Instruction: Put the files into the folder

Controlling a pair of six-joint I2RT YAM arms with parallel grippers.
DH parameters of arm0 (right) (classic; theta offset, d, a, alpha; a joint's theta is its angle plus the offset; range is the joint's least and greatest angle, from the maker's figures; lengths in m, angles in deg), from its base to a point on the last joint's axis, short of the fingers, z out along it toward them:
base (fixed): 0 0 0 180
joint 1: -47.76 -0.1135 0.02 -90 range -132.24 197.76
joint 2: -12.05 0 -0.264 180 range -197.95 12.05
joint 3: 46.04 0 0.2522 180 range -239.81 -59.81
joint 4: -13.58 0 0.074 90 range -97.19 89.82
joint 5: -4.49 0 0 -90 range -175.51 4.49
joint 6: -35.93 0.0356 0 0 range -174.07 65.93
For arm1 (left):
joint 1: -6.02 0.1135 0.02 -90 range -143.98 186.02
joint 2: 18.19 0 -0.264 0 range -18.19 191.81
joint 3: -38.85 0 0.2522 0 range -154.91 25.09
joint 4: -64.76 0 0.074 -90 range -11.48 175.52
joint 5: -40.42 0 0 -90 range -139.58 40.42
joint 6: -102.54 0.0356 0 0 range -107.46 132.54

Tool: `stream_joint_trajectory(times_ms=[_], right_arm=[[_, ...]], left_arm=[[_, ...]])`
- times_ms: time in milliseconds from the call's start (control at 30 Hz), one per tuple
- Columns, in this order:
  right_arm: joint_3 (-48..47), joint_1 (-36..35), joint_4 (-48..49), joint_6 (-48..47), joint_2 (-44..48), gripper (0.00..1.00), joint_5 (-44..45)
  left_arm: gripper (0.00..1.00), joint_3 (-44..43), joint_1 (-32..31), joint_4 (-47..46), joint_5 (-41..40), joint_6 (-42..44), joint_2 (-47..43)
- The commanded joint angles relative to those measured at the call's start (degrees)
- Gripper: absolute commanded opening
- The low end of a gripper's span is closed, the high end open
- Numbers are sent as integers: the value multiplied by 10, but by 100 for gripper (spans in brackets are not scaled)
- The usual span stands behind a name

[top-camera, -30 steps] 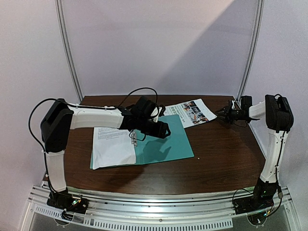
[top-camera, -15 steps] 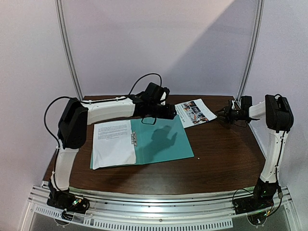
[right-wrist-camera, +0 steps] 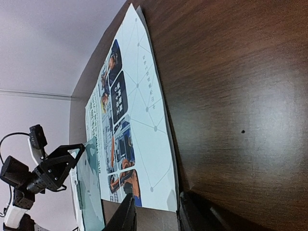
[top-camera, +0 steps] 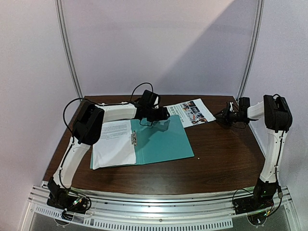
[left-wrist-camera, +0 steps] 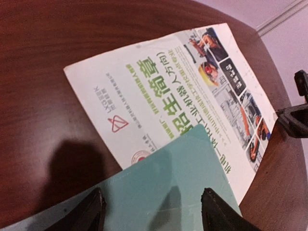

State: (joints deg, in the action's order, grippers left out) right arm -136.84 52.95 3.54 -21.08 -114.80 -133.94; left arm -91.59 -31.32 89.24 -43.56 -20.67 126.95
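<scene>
The teal folder [top-camera: 161, 142] lies open on the table. A plain white text sheet [top-camera: 113, 147] rests on its left half beside the metal clip [top-camera: 134, 138]. The colour photo sheet [top-camera: 192, 111] lies flat at the back, its left part tucked under the folder's far right corner [left-wrist-camera: 168, 187]. My left gripper [top-camera: 161, 115] hovers over that corner, open and empty [left-wrist-camera: 154, 214]. My right gripper [top-camera: 222, 116] sits low at the photo sheet's right edge [right-wrist-camera: 139, 125]. Its jaws are apart [right-wrist-camera: 156, 216] with the photo sheet's corner between them.
The dark wooden table [top-camera: 221, 154] ends at a pale back wall with two metal posts [top-camera: 248, 53]. The left arm's cable [top-camera: 144, 89] loops above the far edge. A small speck [top-camera: 198, 158] lies on the wood right of the folder.
My left arm swung from above the folder's middle back to its far right corner and lowered, still open. The right gripper barely moved.
</scene>
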Motion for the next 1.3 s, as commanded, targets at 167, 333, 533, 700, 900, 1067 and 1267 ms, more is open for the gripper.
stream_joint_trajectory(times_ms=[167, 333, 533, 700, 900, 1067, 1267], right_arm=[[-1, -21, 17, -3, -29, 30, -24], [-3, -35, 52, 17, -39, 30, -49], [-4, -44, 94, 47, -46, 31, -62], [-22, -46, 72, 46, -54, 31, -26], [-40, -48, 43, 56, -68, 31, 33], [-48, -62, 42, 84, -79, 27, 73], [-59, -79, 45, 111, -95, 12, 98]], left_arm=[[68, -60, 20, -39, 54, -27, 70], [67, -58, 24, -43, 65, -34, 81], [66, -50, 23, -50, 74, -38, 87], [66, -41, 24, -49, 75, -35, 81], [65, -31, 24, -49, 76, -31, 78], [65, -24, 24, -52, 80, -30, 76], [65, -16, 24, -51, 81, -27, 66]])
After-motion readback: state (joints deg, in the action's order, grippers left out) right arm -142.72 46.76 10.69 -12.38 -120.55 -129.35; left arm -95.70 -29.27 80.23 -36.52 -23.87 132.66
